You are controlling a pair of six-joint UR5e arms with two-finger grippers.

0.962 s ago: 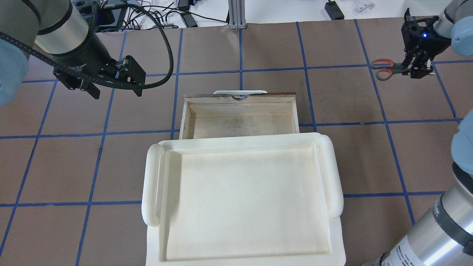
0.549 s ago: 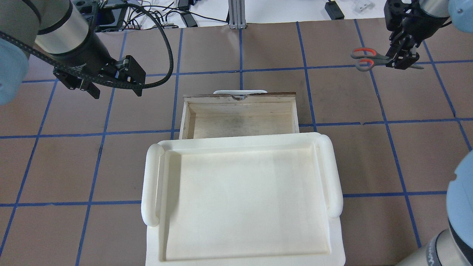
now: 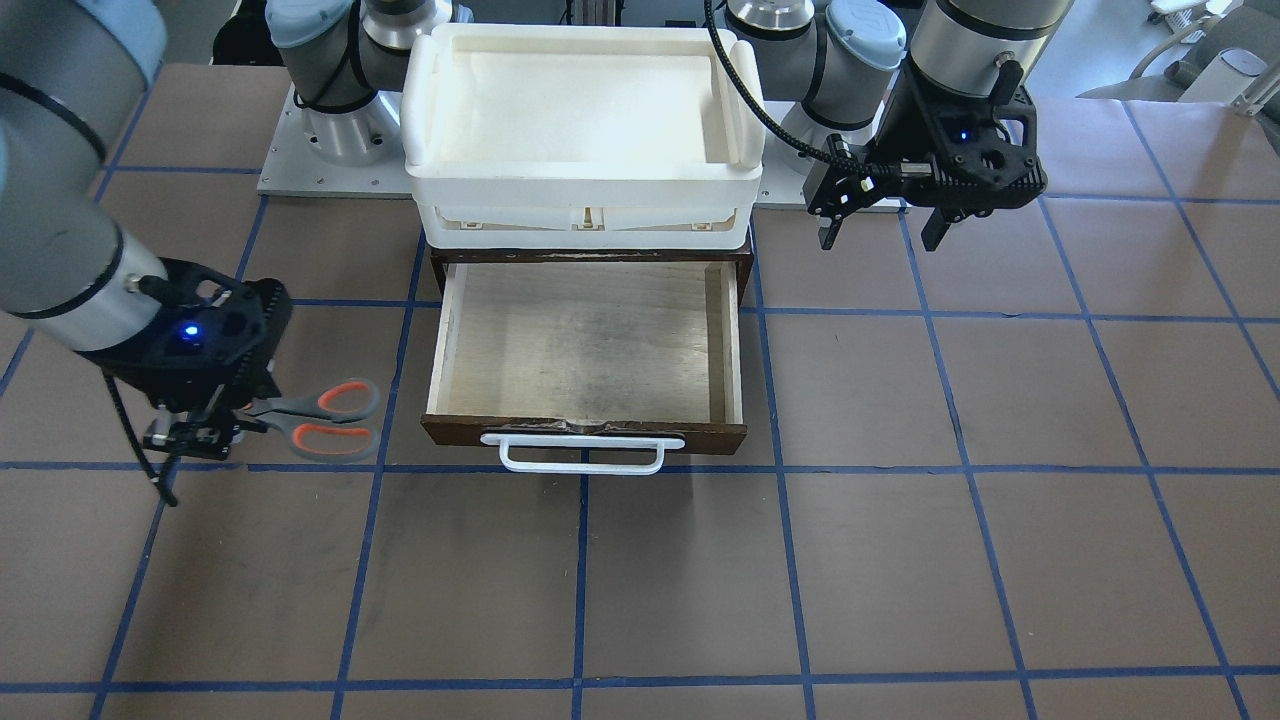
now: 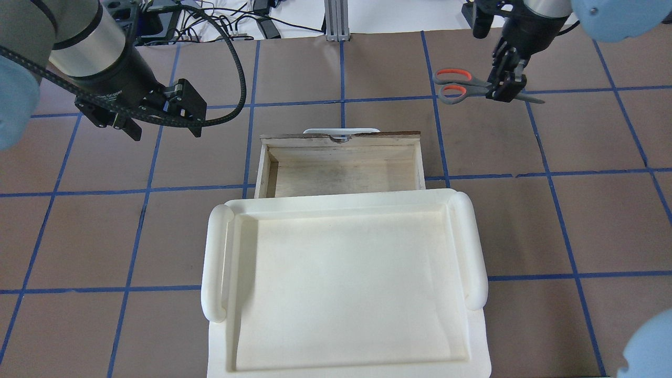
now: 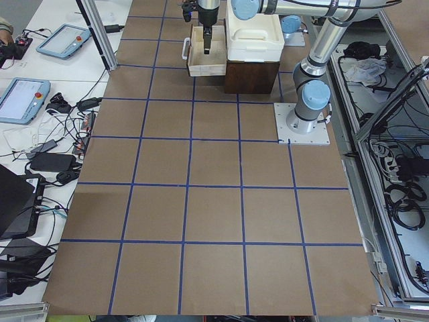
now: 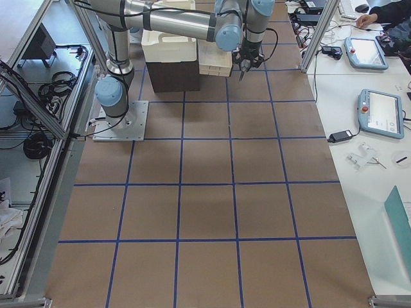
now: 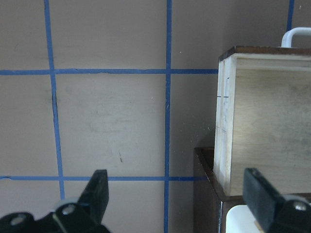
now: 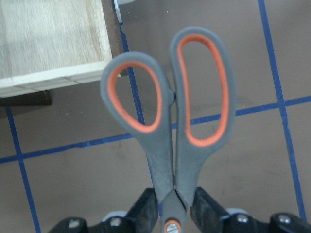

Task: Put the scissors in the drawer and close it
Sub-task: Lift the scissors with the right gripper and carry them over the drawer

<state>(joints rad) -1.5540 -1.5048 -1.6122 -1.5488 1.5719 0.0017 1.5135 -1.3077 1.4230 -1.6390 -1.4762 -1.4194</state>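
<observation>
The scissors (image 4: 455, 84), with grey handles and orange-red linings, hang in my right gripper (image 4: 505, 87), which is shut on them at the pivot, handles pointing toward the drawer. They are held above the table, beyond and to the right of the open drawer (image 4: 341, 137). In the right wrist view the scissors (image 8: 170, 121) fill the middle, with the drawer's corner (image 8: 48, 39) at upper left. The drawer (image 3: 585, 340) is pulled out and empty, its white bar handle (image 3: 583, 455) in front. My left gripper (image 4: 164, 128) is open and empty, left of the drawer.
A white plastic tray (image 4: 215, 262) sits on top of the dark brown cabinet (image 3: 590, 255) that holds the drawer. The brown table is marked with a blue tape grid. Cables and devices lie beyond the far edge (image 4: 210, 21).
My right gripper has carried the scissors left and up, closer to the drawer's front right corner. The left arm and the drawer have not moved.
</observation>
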